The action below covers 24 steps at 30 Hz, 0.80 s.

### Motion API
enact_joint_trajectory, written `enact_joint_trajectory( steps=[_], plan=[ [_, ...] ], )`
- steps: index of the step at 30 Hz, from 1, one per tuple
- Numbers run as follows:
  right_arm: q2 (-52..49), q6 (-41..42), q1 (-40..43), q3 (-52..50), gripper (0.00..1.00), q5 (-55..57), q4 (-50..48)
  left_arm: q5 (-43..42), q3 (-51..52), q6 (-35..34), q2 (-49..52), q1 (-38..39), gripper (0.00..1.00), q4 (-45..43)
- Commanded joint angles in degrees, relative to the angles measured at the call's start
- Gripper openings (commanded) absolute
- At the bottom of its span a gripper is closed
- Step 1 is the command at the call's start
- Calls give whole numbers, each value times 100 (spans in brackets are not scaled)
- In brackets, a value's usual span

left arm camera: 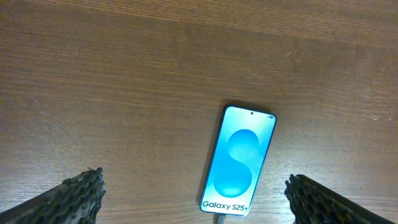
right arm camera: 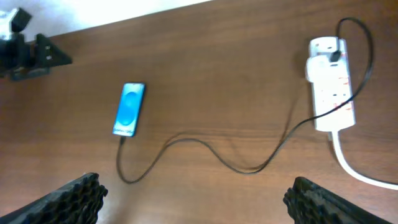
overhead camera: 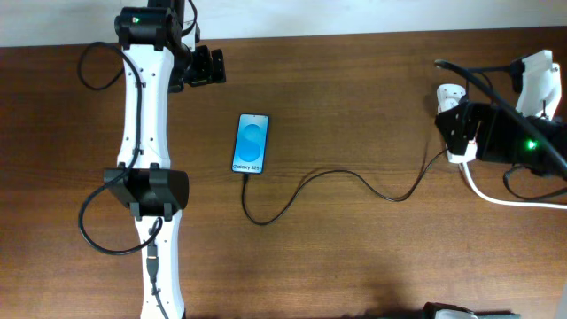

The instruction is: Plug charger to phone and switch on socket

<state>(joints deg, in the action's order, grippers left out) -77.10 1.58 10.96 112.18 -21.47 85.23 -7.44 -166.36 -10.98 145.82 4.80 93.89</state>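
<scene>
Phone [overhead camera: 251, 142] lay screen-up, charger [overhead camera: 391, 199] at its near end, trailing right to socket [right arm camera: 333, 93] for power | left hand [left arm camera: 194, 180], right hand [right arm camera: 193, 199]: apart, empty.

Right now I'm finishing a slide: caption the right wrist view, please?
Open right gripper above a wooden table, where the charger snakes from the phone to the socket.

Even, fairly bright light covers the counter [overhead camera: 354, 97], leaving only faint, short shadows. The phone [overhead camera: 251, 143] screen glows as the brightest blue patch; its text is small and slightly blurred from overhead, sharp in the left wrist view. There a pale sheen lies on the wood to the lower right of the phone. The right wrist view is hazy and soft, and the socket [right arm camera: 333, 87], far right of the phone, looks nearly blown white.
</scene>
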Motion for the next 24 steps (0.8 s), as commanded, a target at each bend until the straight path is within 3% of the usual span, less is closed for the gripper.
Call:
enact_joint_trajectory(
  steps=[1, 6, 13, 24],
  plan=[
    [350, -28, -221, -348, 98, 275, -490, 42, -59, -31, -105, 17, 99, 9],
    [1808, -31, -734, -2527, 98, 570, -2623, 42, -59, -31, -105, 17, 99, 9],
    [4133, -31, -807, -5869, 98, 575, -5154, 42, -59, -31, -105, 28, 99, 7],
    [6413, 380, -1517, -9427, 98, 1928, -8478, 42, -59, -31, -105, 28, 99, 7]
  ],
)
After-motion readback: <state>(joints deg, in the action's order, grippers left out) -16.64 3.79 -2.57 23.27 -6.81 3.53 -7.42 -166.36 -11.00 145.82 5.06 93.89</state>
